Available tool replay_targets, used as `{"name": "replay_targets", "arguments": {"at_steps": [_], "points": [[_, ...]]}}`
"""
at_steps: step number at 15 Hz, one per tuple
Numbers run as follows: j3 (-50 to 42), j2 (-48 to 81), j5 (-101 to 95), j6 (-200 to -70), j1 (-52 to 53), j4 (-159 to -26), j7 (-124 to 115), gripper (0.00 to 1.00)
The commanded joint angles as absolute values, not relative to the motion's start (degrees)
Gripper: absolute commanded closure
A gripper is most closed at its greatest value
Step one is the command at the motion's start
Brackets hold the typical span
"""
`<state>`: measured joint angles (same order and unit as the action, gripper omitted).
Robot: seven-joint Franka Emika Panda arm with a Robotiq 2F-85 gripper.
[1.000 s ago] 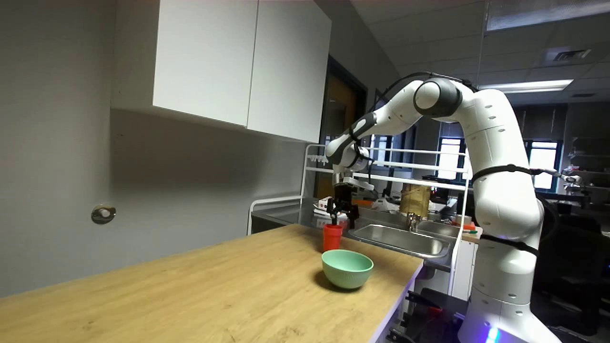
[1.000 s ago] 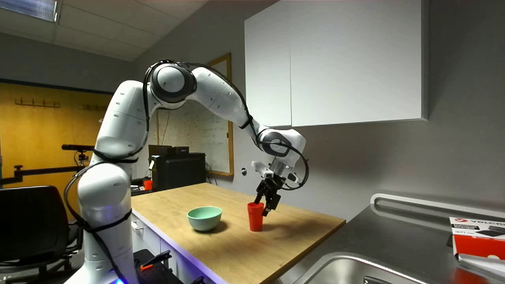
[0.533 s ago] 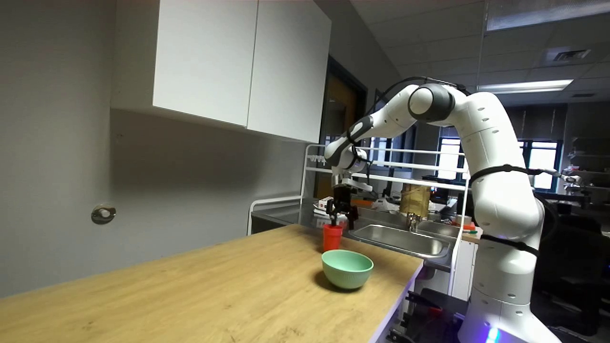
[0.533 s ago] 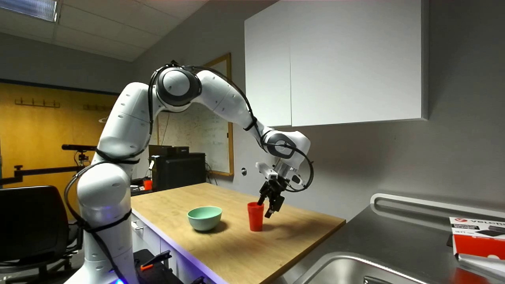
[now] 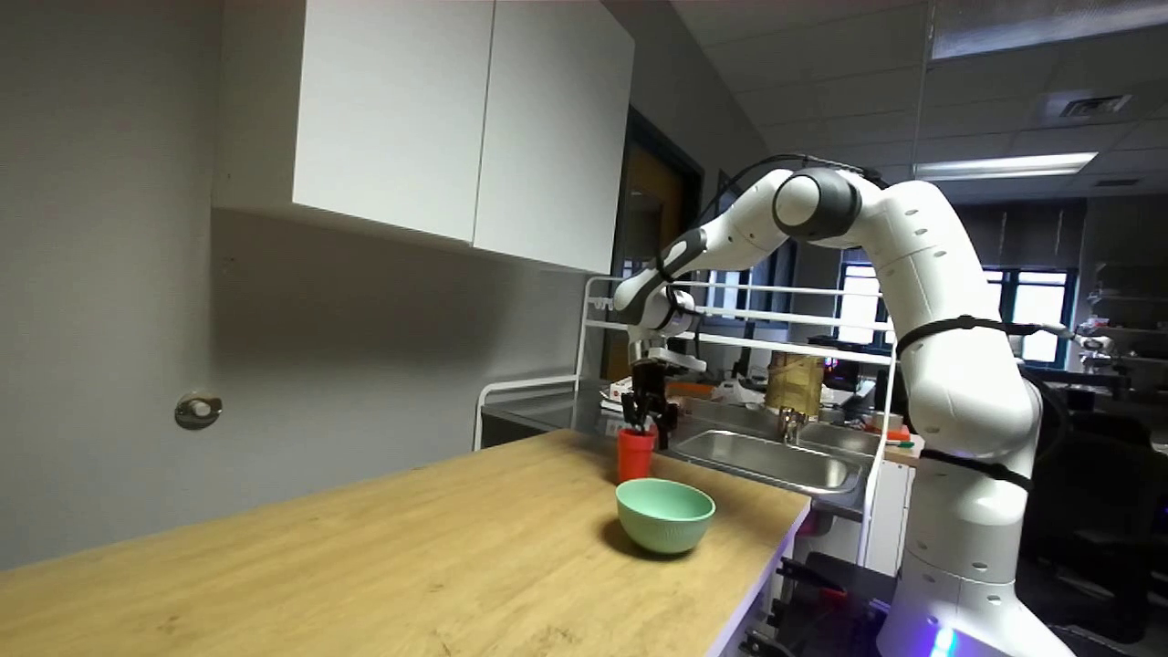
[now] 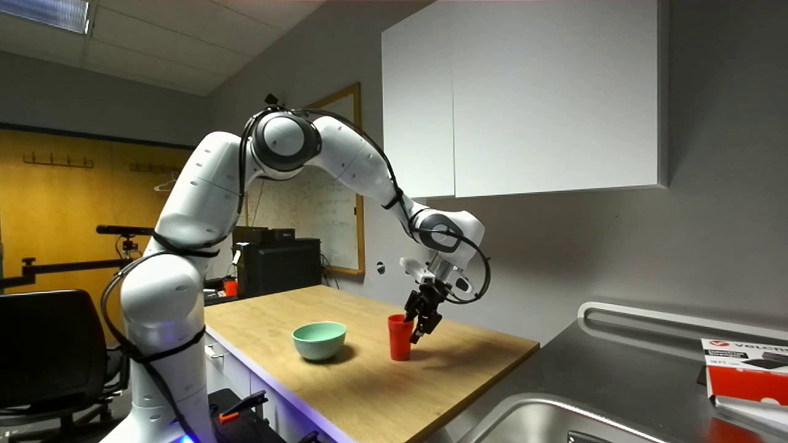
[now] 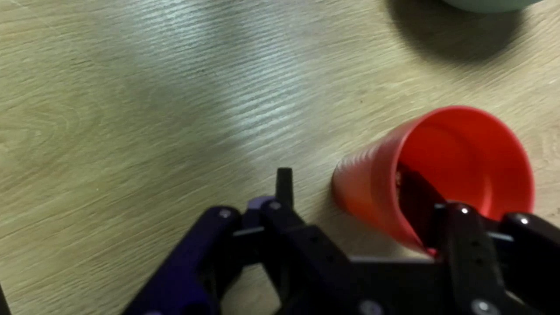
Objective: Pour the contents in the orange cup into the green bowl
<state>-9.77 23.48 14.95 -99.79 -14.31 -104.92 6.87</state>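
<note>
The orange cup (image 5: 635, 461) stands upright on the wooden table and shows in both exterior views (image 6: 400, 341). My gripper (image 6: 411, 329) is open over the cup's rim, pointing down at a tilt. In the wrist view my gripper (image 7: 345, 179) has one finger inside the cup (image 7: 367, 183) and the other outside its wall, with a gap between that outer finger and the wall. The cup's contents cannot be made out. The green bowl (image 5: 665, 525) stands upright near the cup in both exterior views (image 6: 319, 344); only its edge shows in the wrist view (image 7: 492, 4).
The wooden table (image 6: 369, 394) ends at a counter with a metal sink (image 6: 542, 424). A white wall cabinet (image 6: 523, 104) hangs above. A red and white box (image 6: 748, 369) lies on the counter. A white rack (image 5: 803, 349) stands by the sink.
My gripper has moved a little down and toward the wall-side of the cup, its fingers looking slightly closer together. The cup has shifted very slightly. The bowl has not moved.
</note>
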Motion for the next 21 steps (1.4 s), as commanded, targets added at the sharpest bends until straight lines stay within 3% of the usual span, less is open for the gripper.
{"name": "replay_targets", "arguments": {"at_steps": [1, 6, 16, 21], "points": [[-8.8, 23.7, 14.1, -98.8, -13.9, -103.4, 6.4, 0.65], [-8.0, 21.9, 14.0, -101.0, -11.6, -104.7, 3.4, 1.00], [-5.1, 0.2, 2.7, -117.2, 0.0, -123.1, -15.6, 0.98], [0.0, -11.8, -8.9, -118.1, 1.6, -132.8, -33.7, 0.98]]}}
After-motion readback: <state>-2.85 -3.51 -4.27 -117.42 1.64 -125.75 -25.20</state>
